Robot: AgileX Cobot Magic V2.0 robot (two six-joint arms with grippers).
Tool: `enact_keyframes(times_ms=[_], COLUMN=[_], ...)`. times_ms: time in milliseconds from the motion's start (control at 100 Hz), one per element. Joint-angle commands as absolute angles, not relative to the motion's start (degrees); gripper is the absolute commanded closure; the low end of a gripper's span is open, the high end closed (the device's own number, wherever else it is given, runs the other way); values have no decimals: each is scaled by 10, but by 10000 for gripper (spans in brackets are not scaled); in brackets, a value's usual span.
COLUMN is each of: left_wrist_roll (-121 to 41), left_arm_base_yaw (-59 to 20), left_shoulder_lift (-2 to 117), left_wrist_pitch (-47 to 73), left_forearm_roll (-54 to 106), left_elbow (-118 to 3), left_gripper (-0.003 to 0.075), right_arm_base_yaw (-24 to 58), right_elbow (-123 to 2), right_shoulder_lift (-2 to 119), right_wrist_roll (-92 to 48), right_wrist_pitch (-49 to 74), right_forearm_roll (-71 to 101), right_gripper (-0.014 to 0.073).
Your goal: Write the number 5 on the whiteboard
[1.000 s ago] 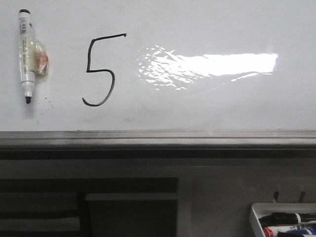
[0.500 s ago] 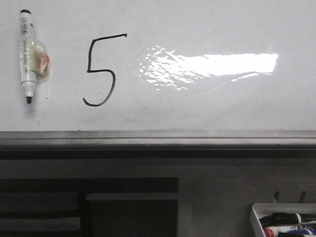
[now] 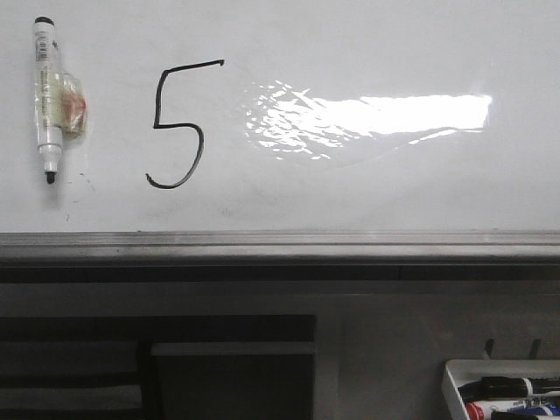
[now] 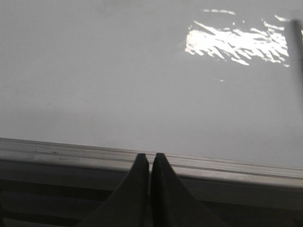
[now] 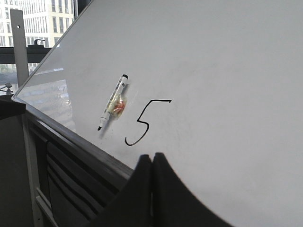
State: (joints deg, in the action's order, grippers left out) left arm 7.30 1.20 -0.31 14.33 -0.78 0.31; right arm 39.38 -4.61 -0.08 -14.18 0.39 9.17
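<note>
A thin black hand-drawn number 5 (image 3: 179, 122) stands on the glossy whiteboard (image 3: 367, 192), left of a bright glare. A white marker with a black cap (image 3: 46, 101) is stuck to the board left of the digit, tip down. The right wrist view also shows the 5 (image 5: 147, 122), the marker (image 5: 112, 101) and the board (image 5: 227, 94). My right gripper (image 5: 152, 157) is shut and empty, back from the board near its grey edge strip. My left gripper (image 4: 150, 157) is shut and empty in front of the edge strip (image 4: 71, 151). Neither gripper shows in the front view.
A grey metal strip (image 3: 280, 245) runs along the whiteboard's lower edge. A small white tray (image 3: 455, 385) with black, red and blue markers hangs at the lower right. Dark slatted panels (image 3: 157, 367) lie below the board. A window with buildings (image 5: 42, 19) shows beyond the board.
</note>
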Motion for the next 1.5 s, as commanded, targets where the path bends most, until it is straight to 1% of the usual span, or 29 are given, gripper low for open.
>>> enact_keyframes(times_ms=[0,60,180,1250,1490], left_wrist_roll=[86,86,88,88,88], left_arm_base_yaw=[14,14,14,14,14], left_shoulder_lift=[-20,-20,-20,-20,-20], left_wrist_pitch=[133,159,167,165,165], left_forearm_roll=[-9,-9,11,11,11], left_elbow=[13,13,13,13,13], left_gripper=[741,741,741,741,741], right_arm_base_yaw=[390,390,390,390,384], right_elbow=[-61,-61,-61,-61,-60], right_shoulder_lift=[5,5,5,5,5], right_wrist_roll=[-145,-145,-145,-145,-138], right_wrist_pitch=[-45,-45,-45,-50,-48], right_forearm_roll=[90,90,90,89,120], right_gripper=[655,655,655,655,655])
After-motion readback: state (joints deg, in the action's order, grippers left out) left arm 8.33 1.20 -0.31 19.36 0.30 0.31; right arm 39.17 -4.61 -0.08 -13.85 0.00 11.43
